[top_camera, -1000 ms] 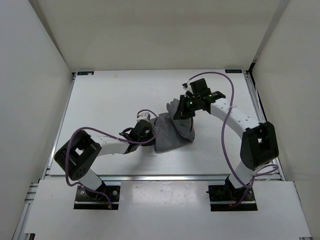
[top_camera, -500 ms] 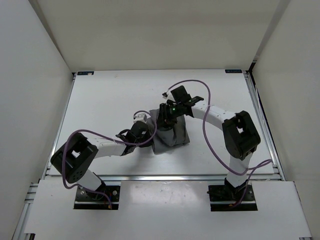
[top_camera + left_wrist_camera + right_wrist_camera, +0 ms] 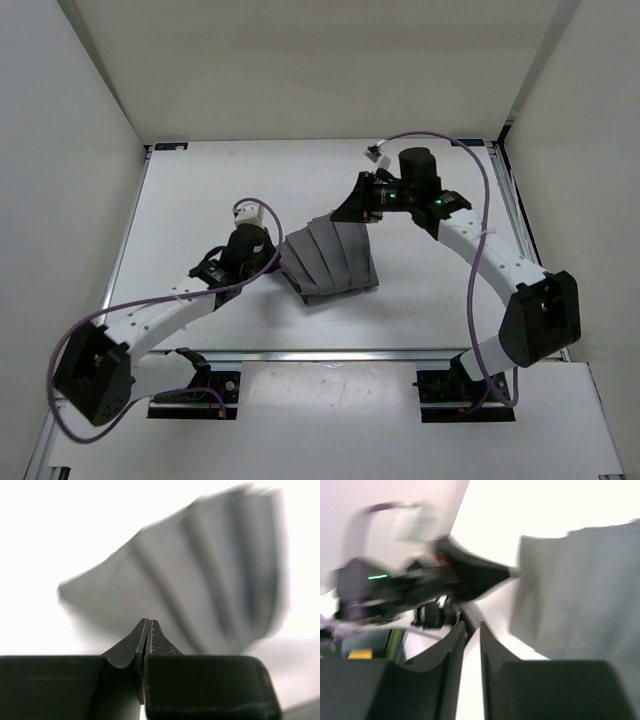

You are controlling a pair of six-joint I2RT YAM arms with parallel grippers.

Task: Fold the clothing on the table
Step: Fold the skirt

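Clothing sits mid table, a compact pleated bundle; left gripper beside it, pinched shut, empty; right gripper narrowly parted, empty; likely between folds; next you need a fresh edge grasp.

Setting: robot test cell, lab-type. White table edged with metal rails. Plain white walls close it in beyond and to either side of the left gripper and right gripper. Behind them, both arms are bolted to a rail frame. Purple cables loop along the arms. Green status light lit just behind the right gripper.
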